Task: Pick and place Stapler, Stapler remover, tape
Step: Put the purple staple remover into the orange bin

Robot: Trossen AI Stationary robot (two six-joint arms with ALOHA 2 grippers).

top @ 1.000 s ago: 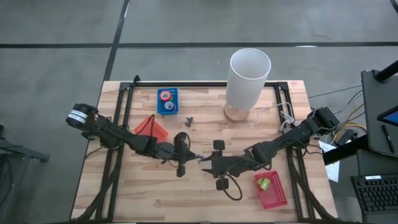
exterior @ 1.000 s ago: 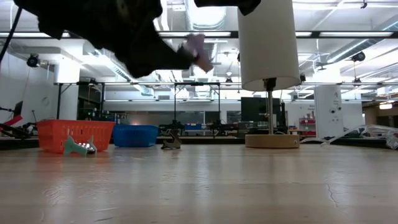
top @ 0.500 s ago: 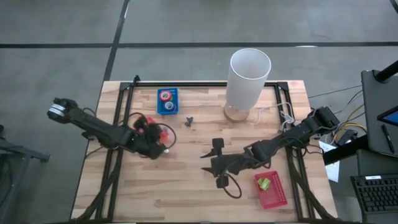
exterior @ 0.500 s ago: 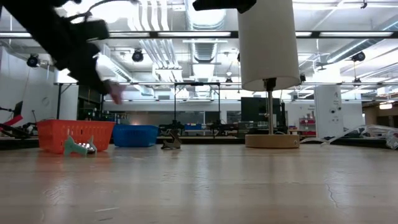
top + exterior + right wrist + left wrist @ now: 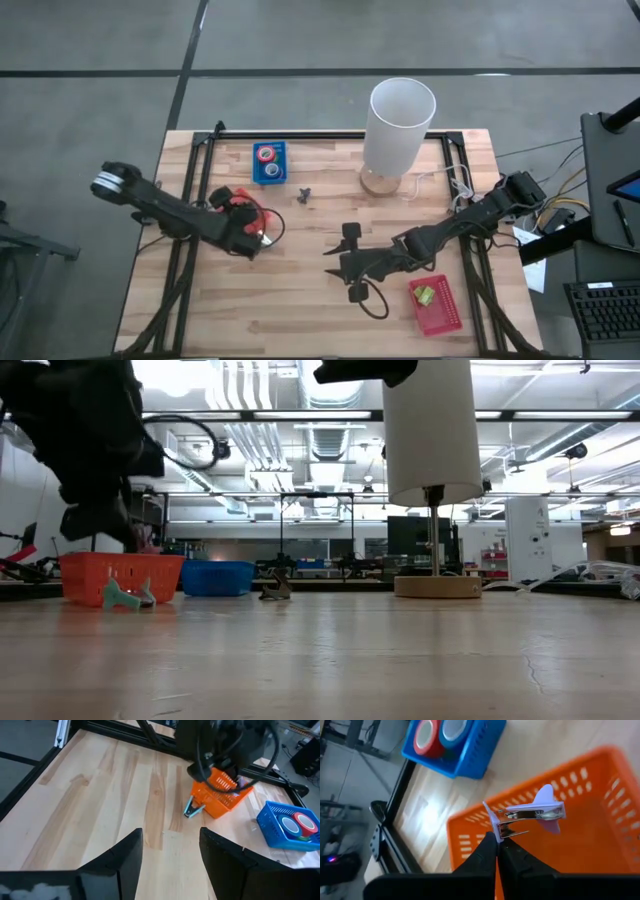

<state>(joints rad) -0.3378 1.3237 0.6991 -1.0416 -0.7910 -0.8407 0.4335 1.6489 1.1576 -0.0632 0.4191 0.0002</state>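
Currently the left gripper (image 5: 496,851) is above the orange basket (image 5: 600,850), fingers closed on a lilac staple remover (image 5: 530,816). Two tape rolls (image 5: 436,734) sit in the blue basket (image 5: 470,755). A teal item (image 5: 192,809), possibly another remover, lies beside the orange basket. The right gripper (image 5: 170,855) hangs partly open, holding nothing

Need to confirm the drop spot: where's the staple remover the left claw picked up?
In the left wrist view the lilac staple remover is pinched in the left claw, directly above the orange basket, with the blue basket beyond.
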